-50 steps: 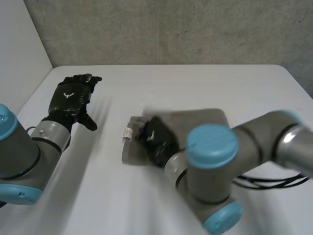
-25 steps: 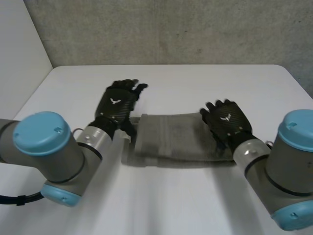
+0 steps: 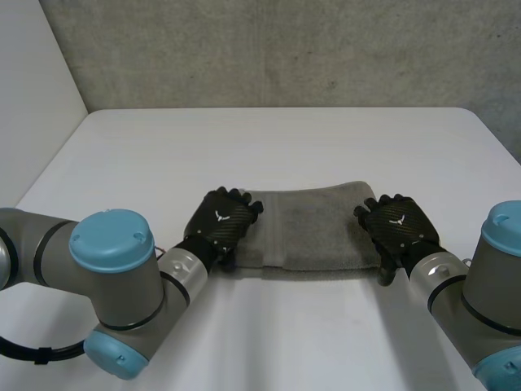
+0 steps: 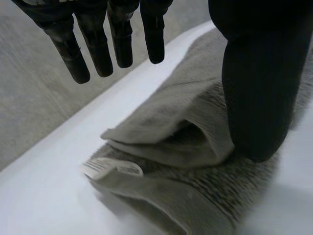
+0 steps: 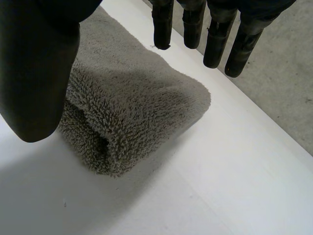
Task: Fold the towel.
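Note:
A grey towel (image 3: 317, 230) lies folded into a long band across the middle of the white table (image 3: 269, 147). My left hand (image 3: 223, 228) hovers over its left end, fingers (image 4: 98, 46) straight and spread above the cloth, thumb (image 4: 254, 98) resting on the towel (image 4: 166, 132) at its near edge. A small white label (image 4: 113, 169) sticks out of the layered end under that hand. My right hand (image 3: 399, 230) is at the towel's right end, fingers (image 5: 211, 34) straight above the table beyond the fold and thumb (image 5: 34, 73) beside the rolled end of the towel (image 5: 132, 103). Neither hand holds cloth.
A grey wall (image 3: 285, 49) runs along the table's far edge, and a white wall (image 3: 32, 98) stands at the left. Bare table surface lies behind and in front of the towel.
The right arm has swung back from across the towel and its hand has settled at the right end. The left hand has come in from the far left onto the towel's left end.

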Controlling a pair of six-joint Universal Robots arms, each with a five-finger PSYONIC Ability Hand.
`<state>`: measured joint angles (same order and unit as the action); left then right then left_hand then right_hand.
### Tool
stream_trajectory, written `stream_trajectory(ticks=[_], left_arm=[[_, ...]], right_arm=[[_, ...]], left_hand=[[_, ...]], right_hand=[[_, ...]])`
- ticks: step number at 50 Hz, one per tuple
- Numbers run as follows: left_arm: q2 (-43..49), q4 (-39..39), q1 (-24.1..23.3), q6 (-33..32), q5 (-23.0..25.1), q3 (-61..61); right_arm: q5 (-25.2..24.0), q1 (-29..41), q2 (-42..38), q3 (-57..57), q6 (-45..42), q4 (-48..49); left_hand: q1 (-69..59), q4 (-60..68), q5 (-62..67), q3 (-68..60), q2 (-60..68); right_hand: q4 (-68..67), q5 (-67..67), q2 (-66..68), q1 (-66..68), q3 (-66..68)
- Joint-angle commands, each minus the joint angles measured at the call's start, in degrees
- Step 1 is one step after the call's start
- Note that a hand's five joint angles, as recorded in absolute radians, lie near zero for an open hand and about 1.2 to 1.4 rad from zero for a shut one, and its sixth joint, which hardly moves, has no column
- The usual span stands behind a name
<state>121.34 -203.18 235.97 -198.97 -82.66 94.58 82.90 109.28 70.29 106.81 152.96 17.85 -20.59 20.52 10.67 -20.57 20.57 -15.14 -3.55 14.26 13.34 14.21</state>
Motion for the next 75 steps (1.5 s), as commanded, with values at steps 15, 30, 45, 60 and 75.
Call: stream_trajectory(ticks=[15,30,45,60,75], left_arm=[[0.8,1.5,0.0,0.3,0.8,-1.6],[-3.9,1.2,1.3,-1.3,0.2,5.6],[-4.1,1.0,1.4,-7.7,-2.3,7.3],[-8.0,1.6,1.3,-7.8,-2.8,7.6],[-23.3,1.5,5.5,-5.9,-2.8,4.0]], right_arm=[[0.4,0.0,0.2,0.0,0.0,0.0],[0.6,0.7,0.5,1.9,0.2,2.1],[0.3,0.6,-1.1,2.3,1.9,4.1],[0.9,0.7,-2.8,0.9,1.2,5.1],[5.3,16.9,-3.4,-18.0,-26.5,1.2]], left_hand=[[-59.3,59.4,59.3,-59.4,59.4],[-59.4,59.5,59.3,-59.4,59.4],[-59.4,59.5,59.3,-59.4,59.4],[-7.2,7.2,7.1,-7.2,7.2],[6.5,-6.4,-6.6,6.5,-6.5]], right_hand=[[5.1,3.5,-4.3,-3.3,-4.2],[5.1,3.5,-4.3,-3.3,-4.2],[-21.8,-23.4,22.7,23.7,22.8],[-64.9,-66.5,65.7,66.7,65.8],[-64.9,-66.5,65.7,66.7,65.8]])
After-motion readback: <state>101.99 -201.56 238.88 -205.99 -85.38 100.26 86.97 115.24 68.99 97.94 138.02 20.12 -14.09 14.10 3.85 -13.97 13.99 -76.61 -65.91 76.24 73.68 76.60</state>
